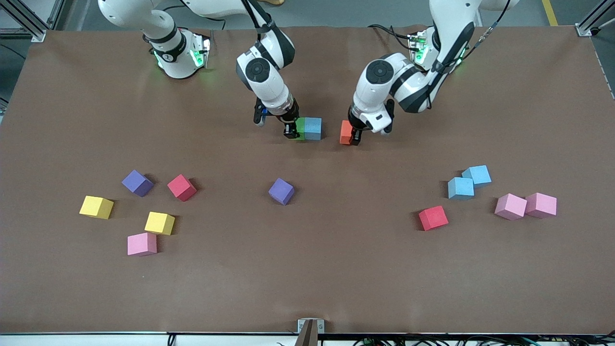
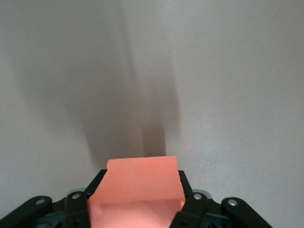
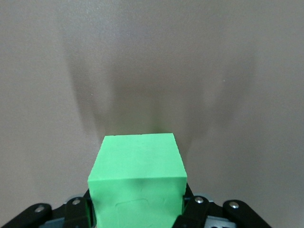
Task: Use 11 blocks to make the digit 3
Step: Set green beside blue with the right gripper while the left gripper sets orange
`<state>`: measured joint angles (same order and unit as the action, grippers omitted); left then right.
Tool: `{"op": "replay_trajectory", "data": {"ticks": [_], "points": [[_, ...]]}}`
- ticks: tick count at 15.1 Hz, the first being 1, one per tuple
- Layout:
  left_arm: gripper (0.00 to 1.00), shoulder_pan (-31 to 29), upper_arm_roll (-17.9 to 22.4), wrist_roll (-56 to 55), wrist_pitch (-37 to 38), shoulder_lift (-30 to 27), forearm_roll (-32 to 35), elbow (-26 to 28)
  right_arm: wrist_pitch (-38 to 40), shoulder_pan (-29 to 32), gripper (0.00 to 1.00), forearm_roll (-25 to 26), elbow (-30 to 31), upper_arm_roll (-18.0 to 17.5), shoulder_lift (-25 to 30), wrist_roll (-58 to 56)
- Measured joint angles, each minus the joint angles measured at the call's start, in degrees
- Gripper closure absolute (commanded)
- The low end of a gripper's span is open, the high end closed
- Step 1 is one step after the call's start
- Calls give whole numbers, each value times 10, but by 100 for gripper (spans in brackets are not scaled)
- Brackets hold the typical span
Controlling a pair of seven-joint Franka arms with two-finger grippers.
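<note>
Green block (image 1: 300,128) sits clamped in the right gripper (image 1: 291,130) jaws, orange block (image 1: 345,132) in the left gripper (image 1: 354,138).

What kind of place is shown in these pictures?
Probably a robotics lab or test bench: two white robot arms stand at a brown-covered table, metal frame posts rise at its corners, and loose coloured foam blocks lie scattered on it.

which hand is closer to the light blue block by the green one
Right. The right hand grips the green block, which touches that light blue block. The left hand, holding the orange block, has a gap between.
</note>
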<state>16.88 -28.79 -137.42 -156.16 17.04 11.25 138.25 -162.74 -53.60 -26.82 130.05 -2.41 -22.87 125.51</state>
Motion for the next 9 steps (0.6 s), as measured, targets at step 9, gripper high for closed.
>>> {"op": "replay_trajectory", "data": {"ticks": [9], "points": [[71,37,0,-122,0,29,0,-32,15,0,0,-2,-10,-1,-35,4]]}}
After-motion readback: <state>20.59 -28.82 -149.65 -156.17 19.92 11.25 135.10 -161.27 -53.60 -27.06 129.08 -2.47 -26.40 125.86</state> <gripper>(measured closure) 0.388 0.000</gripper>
